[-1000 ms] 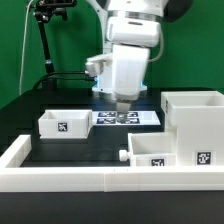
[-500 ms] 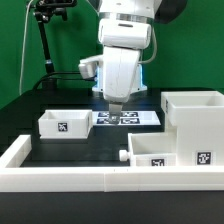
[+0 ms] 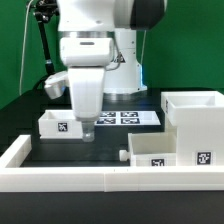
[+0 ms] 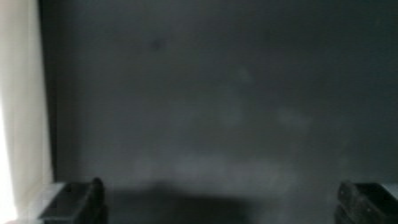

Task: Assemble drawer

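Note:
A small white open box (image 3: pixel 58 123) with a marker tag sits at the exterior view's left. A large white drawer case (image 3: pixel 197 113) stands at the right, with a smaller drawer box with a knob (image 3: pixel 158 150) to the left of it. My gripper (image 3: pixel 87 129) hangs low just to the right of the small box, close to the dark table. In the wrist view the gripper (image 4: pixel 222 205) is open and empty, with both fingertips (image 4: pixel 75 200) wide apart over bare dark table. A white edge (image 4: pixel 18 100) shows along one side.
The marker board (image 3: pixel 127 117) lies flat behind the gripper. A low white wall (image 3: pixel 60 172) runs along the front and the left of the work area. A black stand (image 3: pixel 45 40) rises at the back left.
The arm has swung from above the marker board toward the exterior view's left and now hangs beside the small box. The jaws stay open and empty.

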`<state>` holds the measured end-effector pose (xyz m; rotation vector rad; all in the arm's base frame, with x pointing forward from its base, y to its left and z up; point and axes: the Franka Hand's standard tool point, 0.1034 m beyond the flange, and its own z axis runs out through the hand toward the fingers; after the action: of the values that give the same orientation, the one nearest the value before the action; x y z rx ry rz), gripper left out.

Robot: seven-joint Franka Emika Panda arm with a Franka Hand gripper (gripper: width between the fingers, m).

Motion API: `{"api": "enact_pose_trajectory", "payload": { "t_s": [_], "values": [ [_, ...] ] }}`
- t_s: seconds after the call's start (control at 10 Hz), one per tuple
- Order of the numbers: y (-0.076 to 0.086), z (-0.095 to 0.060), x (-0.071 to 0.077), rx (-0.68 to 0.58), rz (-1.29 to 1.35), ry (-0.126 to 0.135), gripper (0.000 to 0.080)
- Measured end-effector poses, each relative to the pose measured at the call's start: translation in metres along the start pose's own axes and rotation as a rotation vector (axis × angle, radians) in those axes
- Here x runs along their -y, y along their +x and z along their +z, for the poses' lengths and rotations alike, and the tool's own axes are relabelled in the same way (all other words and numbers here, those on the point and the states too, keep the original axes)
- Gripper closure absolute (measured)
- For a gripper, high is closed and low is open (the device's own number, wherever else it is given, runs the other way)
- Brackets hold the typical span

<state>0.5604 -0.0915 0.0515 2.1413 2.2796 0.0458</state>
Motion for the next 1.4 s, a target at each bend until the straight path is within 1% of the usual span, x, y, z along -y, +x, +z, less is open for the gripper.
{"api": "enact_pose_trajectory", "payload": {
  "t_s": [0.1, 0.2, 0.3, 0.6, 1.2, 1.3, 1.4],
  "values": [
    [-0.003, 0.005, 0.005, -0.029, -0.006, 0.009, 0.0151],
    [0.001, 0.012, 0.010, -0.047, -0.004, 0.021, 0.0151],
    [0.013, 0.021, 0.015, -0.061, -0.016, 0.036, 0.0151],
    [0.044, 0.027, 0.014, -0.063, -0.067, 0.051, 0.0151],
    [0.041, 0.029, 0.015, -0.062, -0.068, 0.054, 0.0151],
    [0.044, 0.033, 0.018, -0.066, -0.074, 0.062, 0.0151],
    [0.050, 0.034, 0.018, -0.066, -0.063, 0.066, 0.0151]
  ]
}}
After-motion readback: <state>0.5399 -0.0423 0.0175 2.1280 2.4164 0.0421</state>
